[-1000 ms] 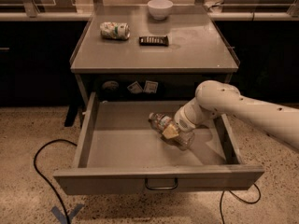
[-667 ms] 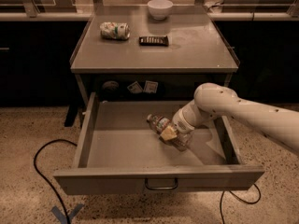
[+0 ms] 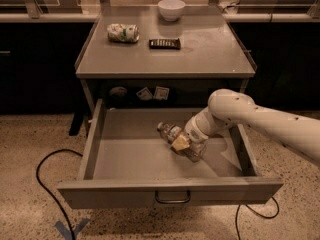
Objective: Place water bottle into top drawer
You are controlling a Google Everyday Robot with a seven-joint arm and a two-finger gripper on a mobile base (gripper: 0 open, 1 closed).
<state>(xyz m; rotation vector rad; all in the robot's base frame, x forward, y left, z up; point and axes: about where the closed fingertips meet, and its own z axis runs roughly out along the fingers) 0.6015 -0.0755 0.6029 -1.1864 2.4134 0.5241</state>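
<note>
The top drawer is pulled wide open below the table, its curved handle centred on the front panel. The water bottle lies tilted inside it, right of centre, with its cap pointing to the back left, low over the drawer floor. My gripper reaches into the drawer from the right and is opening around the bottle's body. A tan finger pad covers the bottle's middle. I cannot tell whether the bottle rests on the floor.
On the grey tabletop are a crushed white-green can, a dark flat object and a white bowl. A black cable loops on the floor at the left. Blue tape marks the floor.
The arm has shifted slightly left and down in the drawer, carrying the bottle a little to the left. The drawer has not moved.
</note>
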